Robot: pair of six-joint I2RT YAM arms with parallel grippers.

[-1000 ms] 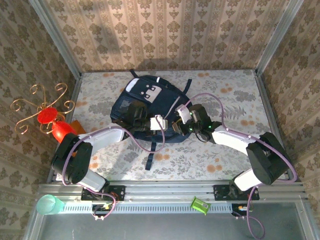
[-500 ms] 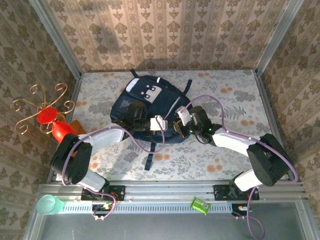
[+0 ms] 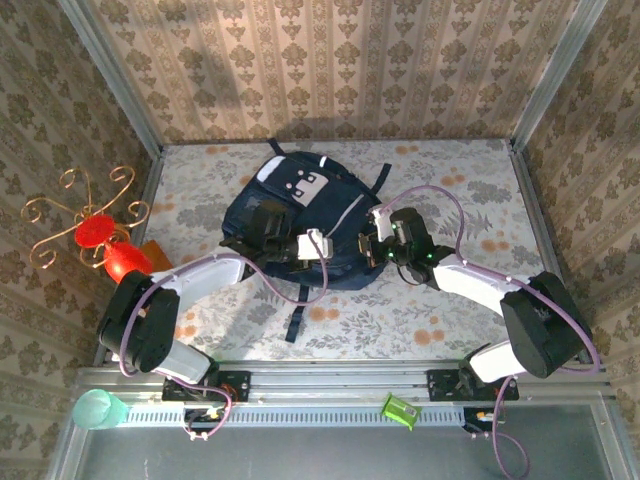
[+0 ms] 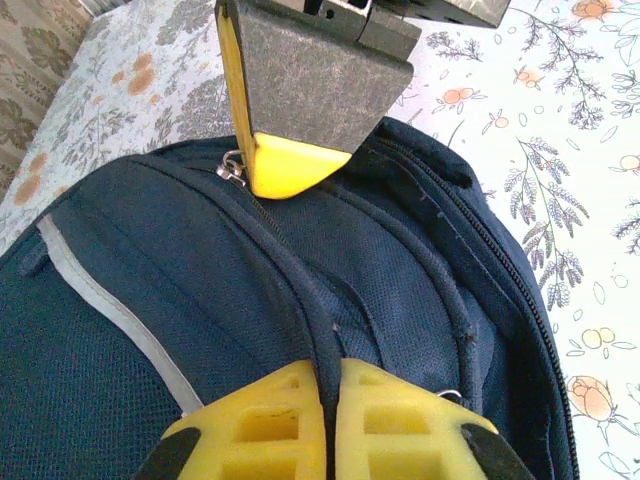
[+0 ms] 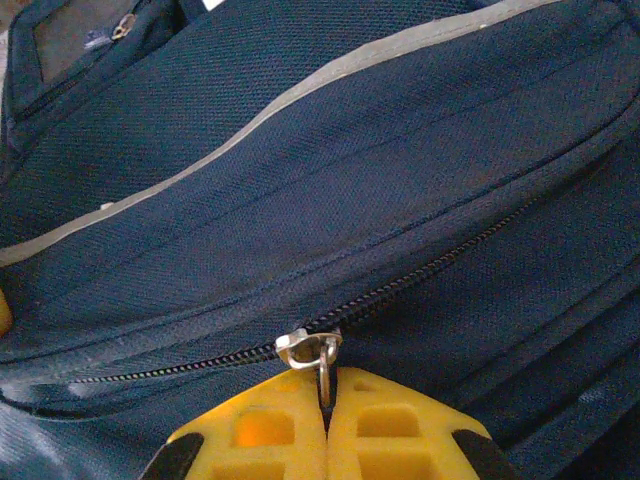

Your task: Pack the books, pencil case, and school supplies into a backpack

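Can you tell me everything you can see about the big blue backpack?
The backpack is made of dark navy woven fabric and lies flat in the middle of the flowery table. It has a grey-white patch at its far end, a grey stripe across it, and a strap trailing toward the arms. The right gripper is shut on a metal zip pull. The left gripper pinches a dark fabric ridge.
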